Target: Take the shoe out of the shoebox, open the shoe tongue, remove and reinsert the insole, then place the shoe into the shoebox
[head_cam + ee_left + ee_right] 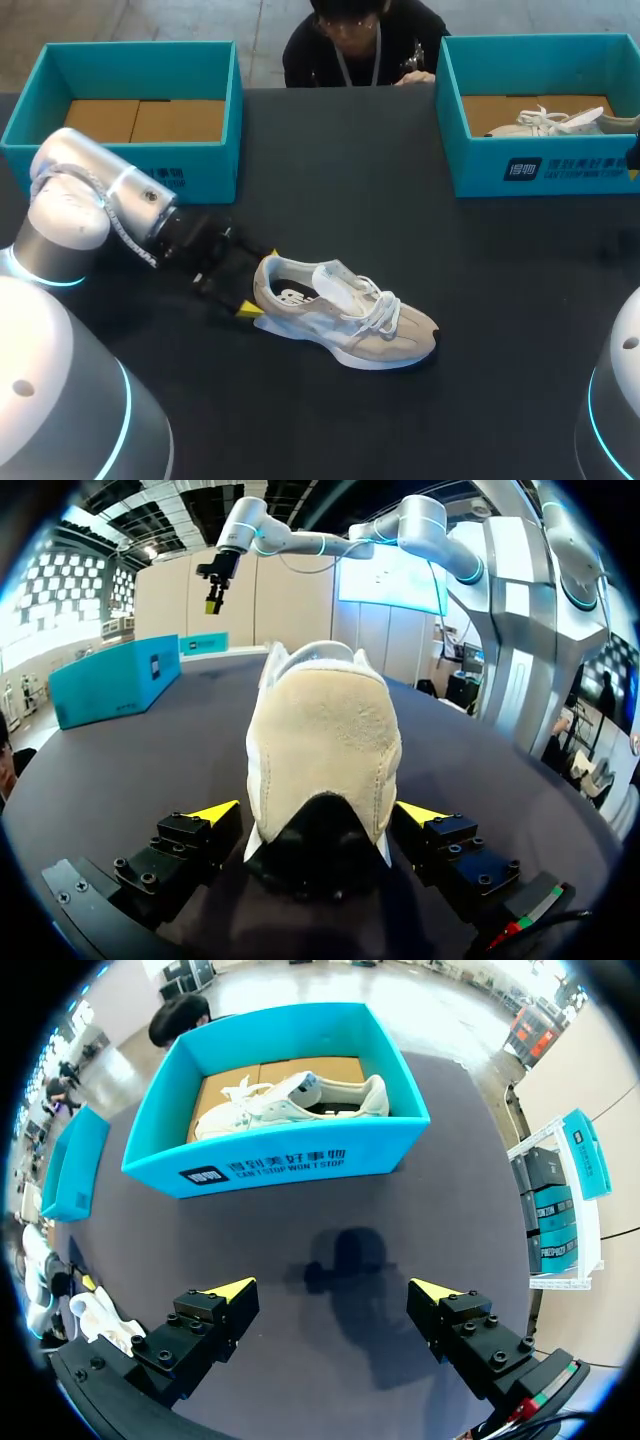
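Left hand: the left hand (318, 812) lies low on the desk (330, 180) behind the shoe, its yellow-tipped fingers spread to either side of the heel. A thin gap shows, so it straddles the heel and does not pinch it.
Shoe: the shoe (345, 315) rests on its sole in the open middle of the desk, outside both boxes, toe pointing away from the left hand.
Right hand: the right hand (335, 1295) hangs over bare desk just in front of the right shoebox (540, 165), fingers wide apart and holding nothing.
Risk, sliding: the desk looks smooth. If one finger lands first, the light shoe will probably skid or swing round.
Risk, crushing: the heel is soft, napped suede over padding. A hard squeeze could fold the collar inward and trap the insole (290, 297).
Risk, snagging: the loose white laces (382, 312) could loop over a fingertip reaching for the tongue (335, 280).
Risk, wrong box: the right shoebox already holds a second shoe (550, 122), while the left shoebox (200, 175) shows only its brown card floor.
Materials: the upper is beige suede with paler mesh panels over a white foam sole. The tongue is thin and floppy.
Shapes: both boxes are teal card, open-topped with straight walls. The heel is a rounded dome.
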`<state>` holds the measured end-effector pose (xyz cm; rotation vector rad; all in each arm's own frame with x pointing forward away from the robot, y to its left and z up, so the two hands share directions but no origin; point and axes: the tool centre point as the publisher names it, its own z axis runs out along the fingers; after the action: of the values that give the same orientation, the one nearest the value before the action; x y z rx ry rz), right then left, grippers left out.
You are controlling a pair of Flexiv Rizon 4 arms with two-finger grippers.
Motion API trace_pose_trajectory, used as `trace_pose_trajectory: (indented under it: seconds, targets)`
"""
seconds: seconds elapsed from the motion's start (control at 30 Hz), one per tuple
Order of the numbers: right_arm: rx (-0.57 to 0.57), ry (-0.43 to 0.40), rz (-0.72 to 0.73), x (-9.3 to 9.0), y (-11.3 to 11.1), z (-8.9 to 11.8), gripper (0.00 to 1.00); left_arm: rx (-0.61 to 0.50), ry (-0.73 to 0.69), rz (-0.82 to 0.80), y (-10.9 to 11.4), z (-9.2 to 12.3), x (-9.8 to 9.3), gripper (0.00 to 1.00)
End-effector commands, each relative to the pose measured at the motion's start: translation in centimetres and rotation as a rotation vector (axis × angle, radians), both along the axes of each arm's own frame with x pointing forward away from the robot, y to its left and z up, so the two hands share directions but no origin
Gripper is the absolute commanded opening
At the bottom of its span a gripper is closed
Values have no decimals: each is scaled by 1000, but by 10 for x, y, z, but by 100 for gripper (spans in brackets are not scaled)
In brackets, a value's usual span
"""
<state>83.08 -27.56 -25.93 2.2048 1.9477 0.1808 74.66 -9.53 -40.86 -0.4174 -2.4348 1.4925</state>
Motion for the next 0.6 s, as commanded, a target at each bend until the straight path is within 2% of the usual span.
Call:
trace_pose_trajectory:
  seconds: [0.03, 0.53, 0.57, 0.6]
  targets:
    - [2, -1, 1, 0, 0, 0, 100, 2, 0, -6, -5, -1, -3, 100]
    - [2, -1, 1, 0, 0, 0, 100, 8, 11, 7, -13, -13, -8, 100]
    - [2, -1, 1, 0, 0, 0, 100, 8, 13, 6, -13, -13, -9, 96]
    - [2, -1, 1, 0, 0, 0, 100, 6, 15, 6, -13, -13, -9, 78]
